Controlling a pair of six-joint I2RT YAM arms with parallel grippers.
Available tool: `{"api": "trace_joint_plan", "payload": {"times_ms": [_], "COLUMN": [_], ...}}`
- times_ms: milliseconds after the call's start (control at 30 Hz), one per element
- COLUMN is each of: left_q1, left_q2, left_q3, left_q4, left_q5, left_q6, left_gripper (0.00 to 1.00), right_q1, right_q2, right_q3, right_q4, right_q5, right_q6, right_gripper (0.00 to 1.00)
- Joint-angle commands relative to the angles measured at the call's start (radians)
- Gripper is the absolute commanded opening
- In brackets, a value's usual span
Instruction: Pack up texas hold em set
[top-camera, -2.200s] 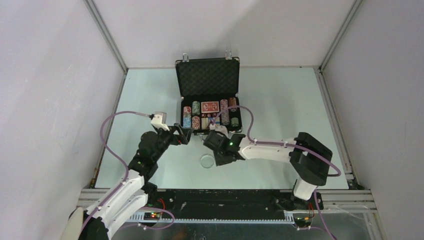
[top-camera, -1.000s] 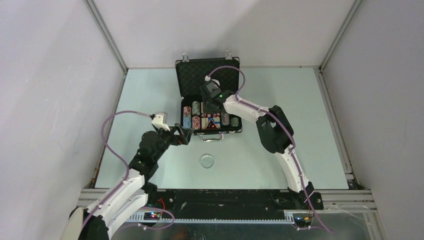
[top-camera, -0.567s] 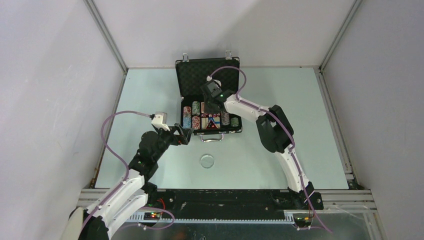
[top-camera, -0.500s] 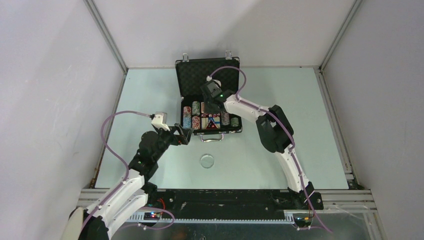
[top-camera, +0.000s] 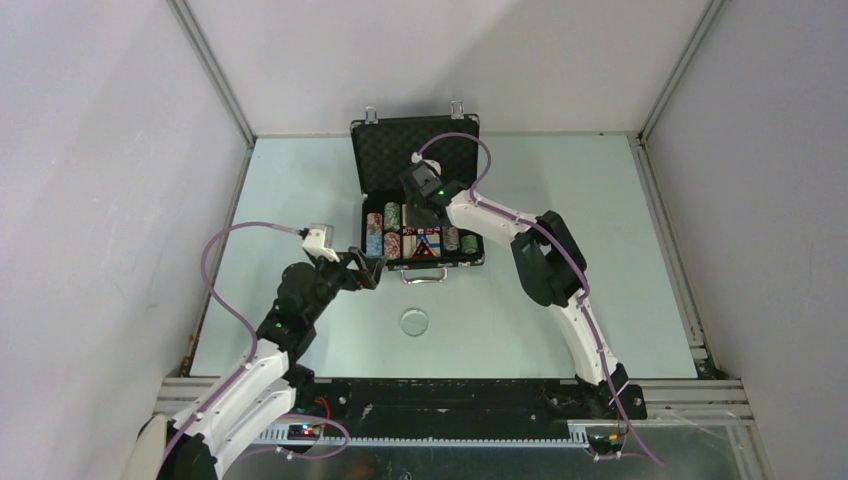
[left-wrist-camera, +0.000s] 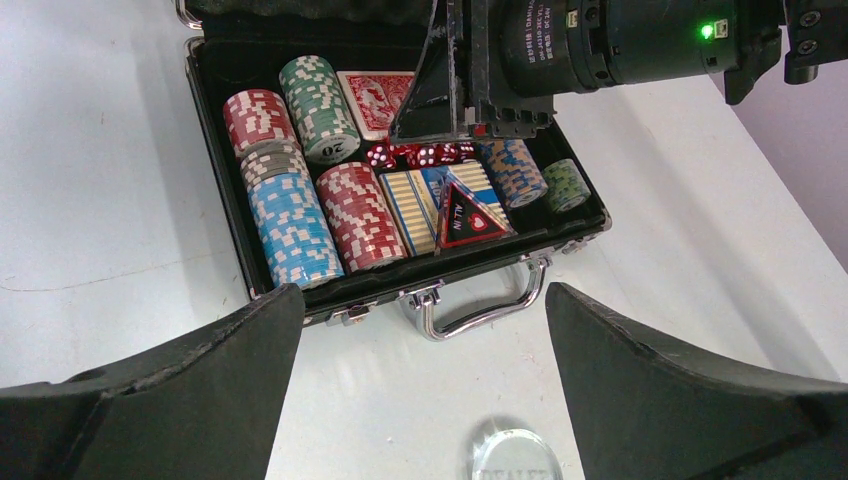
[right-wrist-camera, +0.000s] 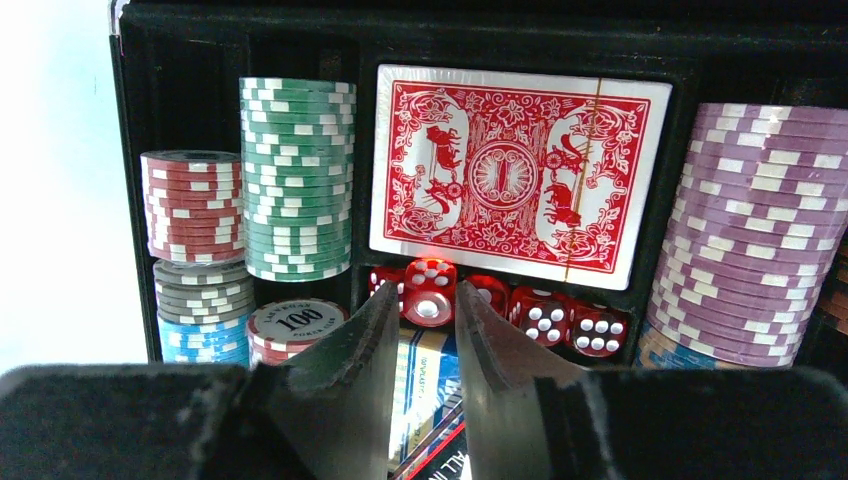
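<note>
The black briefcase lies open at the far middle of the tabletop, its foam-lined lid propped up at the back and its silver handle facing the arms. Striped chip stacks fill the side slots, the red-backed cards lie flat in the back middle slot, and a row of red dice sits just in front of them. The right gripper reaches down into the case over the dice, jaws narrowly apart with one die right at their tips; whether they pinch it I cannot tell. The left gripper hovers near the case's front left corner, jaws spread wide and holding nothing. The clear round disc lies on the tabletop in front of the case, apart from it.
</note>
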Motion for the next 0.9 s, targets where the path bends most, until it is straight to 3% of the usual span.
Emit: {"api": "trace_joint_plan", "payload": {"times_ms": [0,100,300,667,867], "left_q1": [-0.007,-0.006,-0.007,-0.007,-0.008], "left_q2": [-0.014,-0.013,-0.011,-0.01,-0.007], "left_q3": [0.035,0.035,0.035,0.035,0.035], "left_q4": [0.008,0.01,0.01,0.009,0.012], "left_q5": [-0.009,-0.009,-0.009,-0.011,-0.012], "left_q6": [0.022,0.022,0.024,0.025,0.026], "left_gripper": [0.98,0.98,0.98,0.98,0.98], "right_q1": [0.022,0.025,0.02,0.011,-0.008], "right_q2": [-0.027,-0.034,-0.075,-0.023,0.009], "right_q3": [0.004,0.005,0.016,0.126,0.162], "right_q4": [-0.077,-0.077,-0.077,-0.075,-0.068], "right_q5": [-0.005,-0.006,0.01,0.024,0.028], "right_q6": [0.002,-0.004,-0.021,-0.083,-0.104], "right_gripper": [0.33,0.41,0.45,0.3,0.29]}}
